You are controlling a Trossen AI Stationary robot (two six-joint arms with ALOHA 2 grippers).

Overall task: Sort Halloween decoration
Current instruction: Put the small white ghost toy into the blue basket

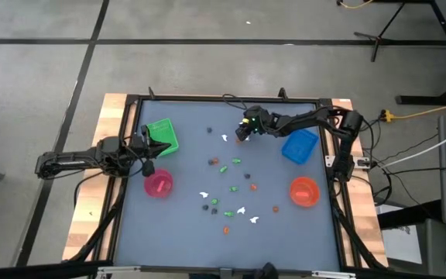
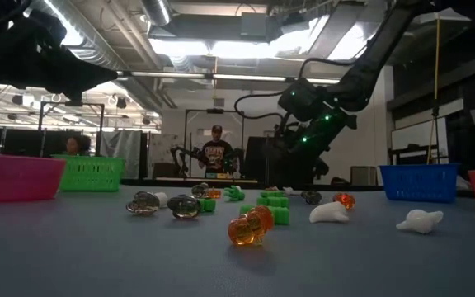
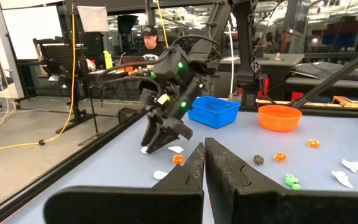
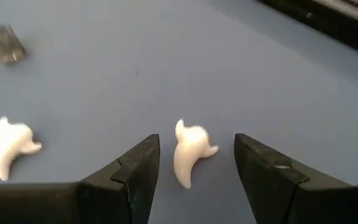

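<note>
Near the far middle of the desk (image 1: pixel 176 232), the right pincer (image 4: pixel 194 158) hangs low with its fingers apart, and a white ghost figure (image 4: pixel 190 151) lies on the surface between them, not gripped. A second white figure (image 4: pixel 11 146) lies near it, and a dark figure (image 4: pixel 4 43) lies farther off. The other Halloween figures (image 1: pixel 235 190), white, orange, green and dark, are scattered over the middle of the desk, between the containers. On the right side stand the blue tray (image 1: pixel 300 146) and the orange bowl (image 1: pixel 304 191); on the left side stand the green tray (image 1: pixel 162 136) and the pink bowl (image 1: pixel 159 184). The left pincer (image 3: pixel 204 163) waits at the left edge, between the green tray and the pink bowl, with its fingers pressed together and holding nothing. Behind the desk, a person (image 2: pixel 216 153) is visible in the room.
</note>
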